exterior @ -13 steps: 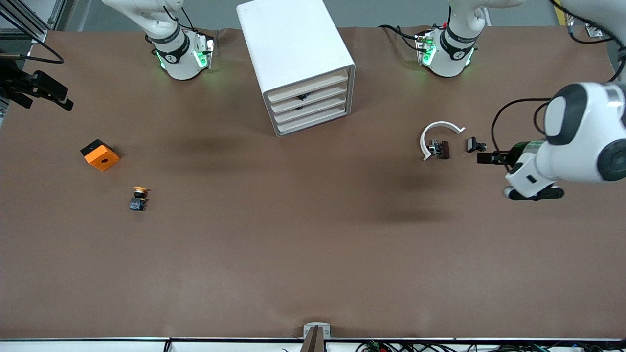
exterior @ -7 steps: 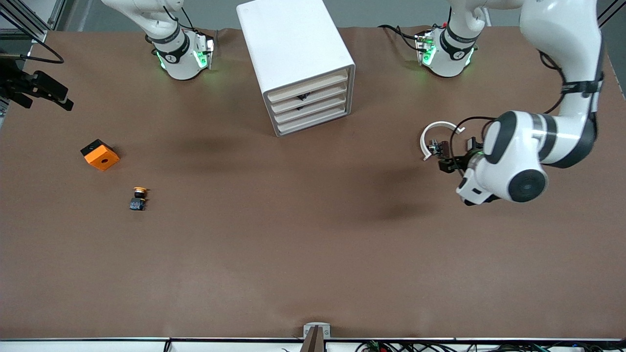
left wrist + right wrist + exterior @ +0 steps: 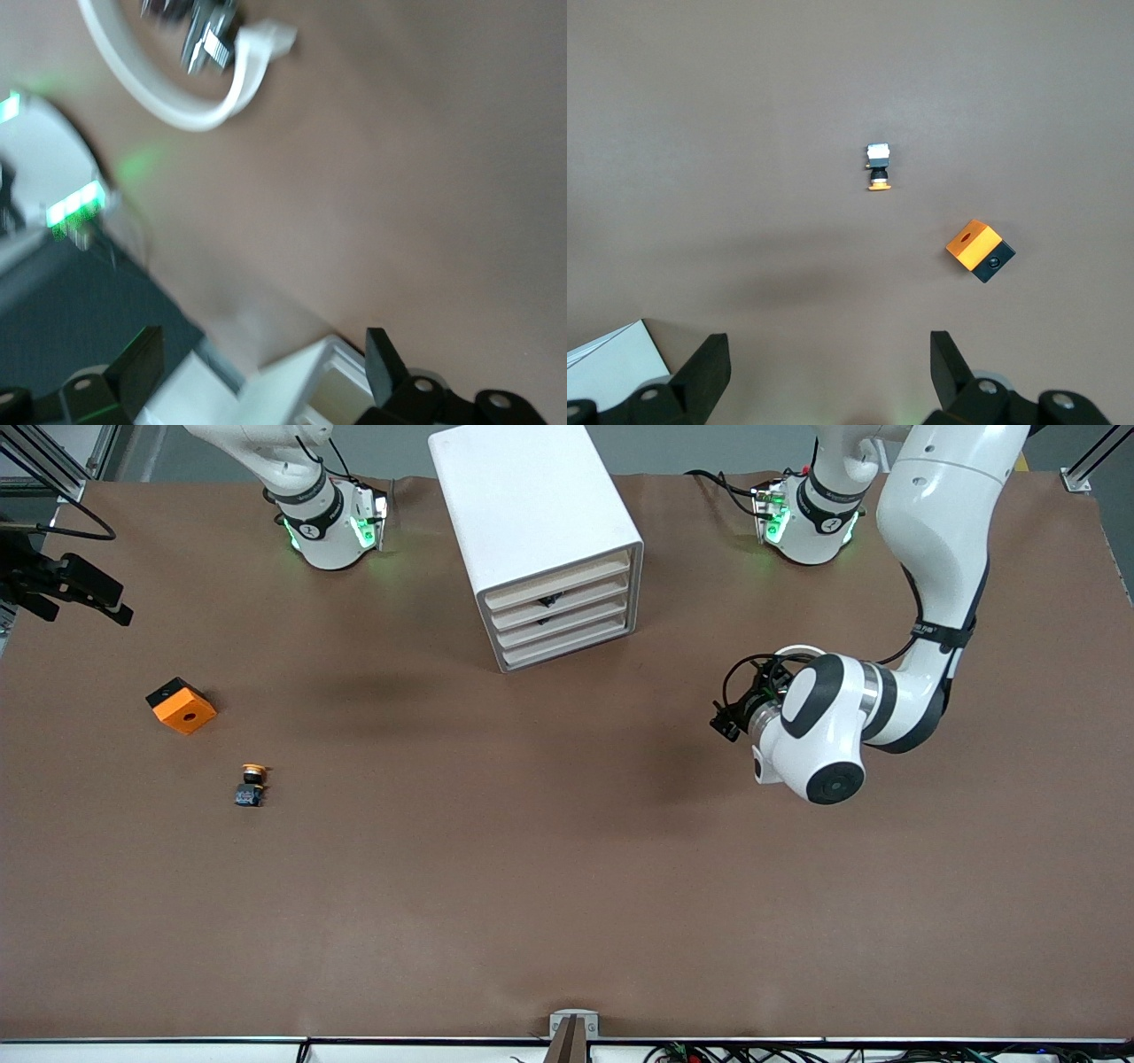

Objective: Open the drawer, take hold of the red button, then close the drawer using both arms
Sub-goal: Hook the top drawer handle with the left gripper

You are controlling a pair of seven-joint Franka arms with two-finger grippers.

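Observation:
The white cabinet [image 3: 532,505] stands between the two arm bases, and all its drawers [image 3: 563,615] are shut, cream fronts toward the front camera. No red button shows in any view. My left gripper [image 3: 725,722] hangs above the table between the cabinet and the white ring, pointing at the cabinet. In the left wrist view it [image 3: 261,372] is open and empty, with the cabinet [image 3: 292,381] ahead. My right gripper [image 3: 828,367] is open and empty, high over the table at the right arm's end; it shows at the left edge of the front view.
An orange cube with a hole [image 3: 182,707] [image 3: 979,250] and a yellow-capped button [image 3: 252,784] [image 3: 877,166] lie toward the right arm's end. A white ring [image 3: 797,652] [image 3: 177,97] with metal parts lies under the left arm. A light grey mount [image 3: 66,584] sits at the table edge.
The left arm has swung from the left arm's end of the table over the white ring toward the cabinet, gripper still open. Nothing else has moved.

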